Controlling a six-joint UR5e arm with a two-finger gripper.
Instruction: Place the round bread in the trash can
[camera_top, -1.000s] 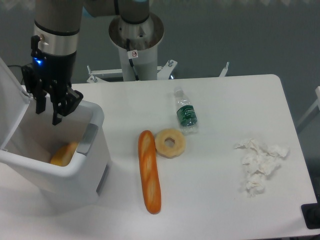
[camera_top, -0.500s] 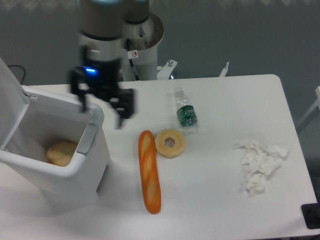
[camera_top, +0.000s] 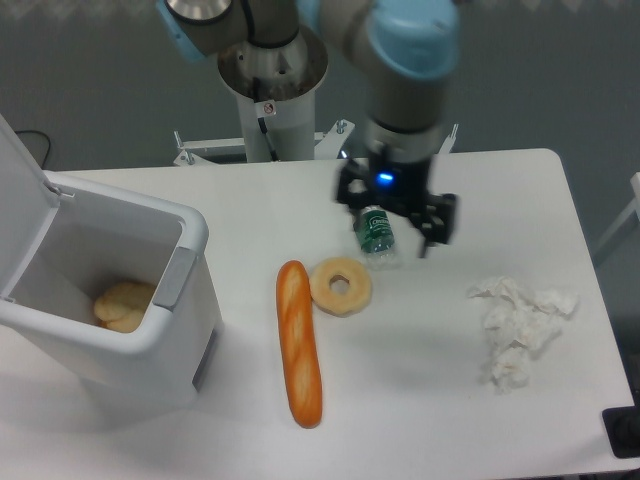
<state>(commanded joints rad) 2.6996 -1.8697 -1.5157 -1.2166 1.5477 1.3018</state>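
the round bread (camera_top: 123, 305) sits down inside the trash can (camera_top: 150, 355), low in its open well near the front wall, with the white lid tipped up and back at the far left. the can stands on the left end of the white desk (camera_top: 420, 400). over toward the middle the arm hangs above the desk with its pincer (camera_top: 396, 213) spread apart and holding nothing, a blue light glowing on its wrist. the dark fingers (camera_top: 437, 222) are high above a small water bottle (camera_top: 376, 234) with a green label that lies on its side; they do not touch it. just in front of the bottle lies a pale ring-shaped bread (camera_top: 341, 286), and touching its left edge, or very nearly, is a long orange baguette (camera_top: 299, 343) lying lengthwise toward the front of the desk. well off to the right there is a heap of crumpled white tissue (camera_top: 518, 328).
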